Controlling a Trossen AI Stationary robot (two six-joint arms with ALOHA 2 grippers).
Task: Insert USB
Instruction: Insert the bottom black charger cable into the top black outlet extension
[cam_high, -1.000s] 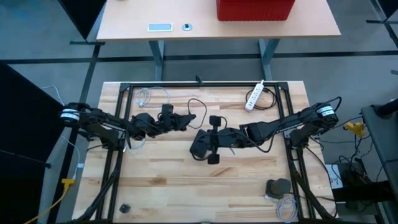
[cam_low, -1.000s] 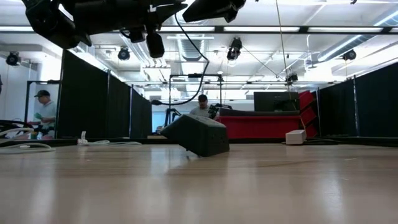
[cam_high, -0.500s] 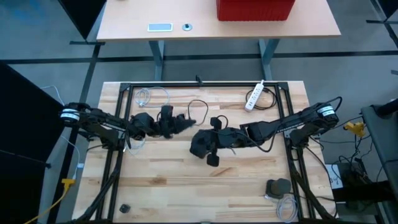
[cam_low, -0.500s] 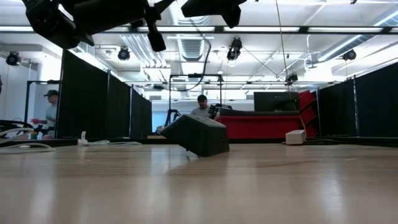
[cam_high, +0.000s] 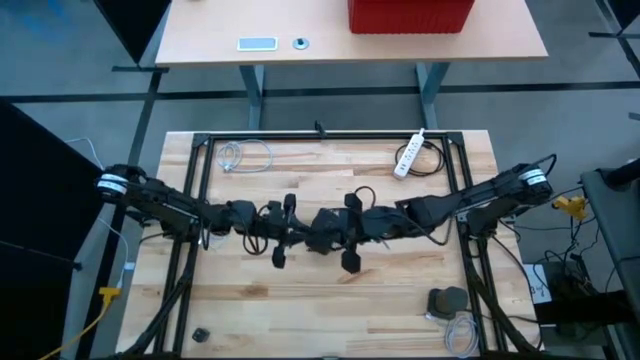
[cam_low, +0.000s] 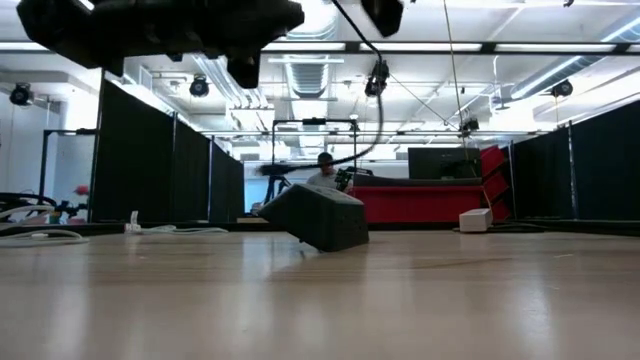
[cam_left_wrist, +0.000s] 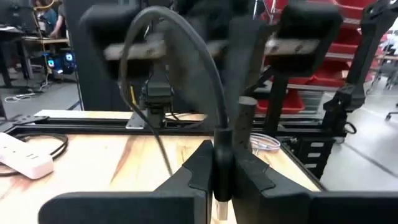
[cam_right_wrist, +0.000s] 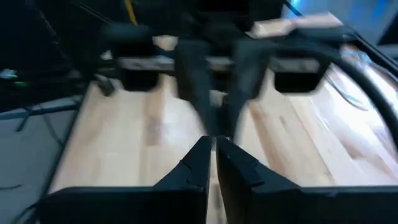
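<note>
My left gripper (cam_high: 303, 234) and right gripper (cam_high: 320, 238) meet tip to tip above the middle of the table. The left gripper (cam_left_wrist: 222, 183) is shut on a black USB plug (cam_left_wrist: 222, 163). Its black cable (cam_left_wrist: 186, 50) arches up from the plug, loops over, and hangs below the grippers (cam_low: 375, 110). The right gripper (cam_right_wrist: 213, 155) has its fingers shut to a narrow slit. The left gripper shows blurred just ahead of it in the right wrist view. My left gripper pinches the black plug body (cam_left_wrist: 222, 155) between its two fingers, which lie along the plug. The pale metal tip (cam_left_wrist: 221, 210) shows low between the fingers. The plug is lifted clear of the table, and the cable leaves it toward the right gripper. My right gripper's fingers are together, and I cannot tell whether anything is between them.
A grey box (cam_high: 447, 300) stands near the table's near right corner, next to a white cable coil (cam_high: 460, 332). A white power strip (cam_high: 410, 155) lies at the far right, another white coil (cam_high: 240, 155) at the far left. Black frame rails (cam_high: 200, 190) border the table.
My left gripper has swung toward the table's near edge, carrying the plug, and turned to face the right gripper. The cable loop has followed it and now hangs between the arms. My right gripper has shifted slightly toward the near edge.
</note>
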